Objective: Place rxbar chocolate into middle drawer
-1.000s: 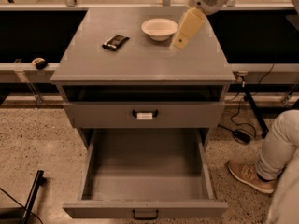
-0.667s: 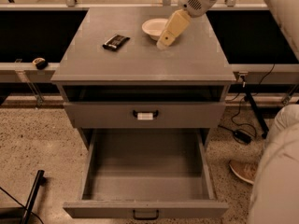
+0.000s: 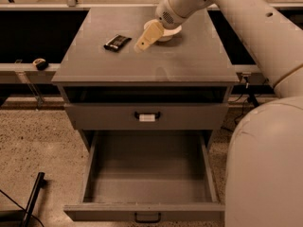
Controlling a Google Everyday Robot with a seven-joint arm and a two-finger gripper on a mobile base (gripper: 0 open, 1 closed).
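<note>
The rxbar chocolate [image 3: 117, 42], a small flat black bar, lies on the cabinet top [image 3: 189, 65] at the back left. My gripper [image 3: 143, 41] hangs just above the top, a short way right of the bar and apart from it. It holds nothing that I can see. The middle drawer [image 3: 147, 174] is pulled out wide open, with a plain grey empty interior and a small dark handle [image 3: 147, 217].
A round white bowl [image 3: 171, 32] sits behind my gripper, partly hidden by it. A closed drawer with a white tag on its handle [image 3: 147, 117] is above the open one. My arm [image 3: 265, 164] fills the right side. A black pole [image 3: 33, 197] leans at the lower left.
My gripper has moved left, from the right of the bowl across its front to a spot near the bar. The arm now fills more of the right side.
</note>
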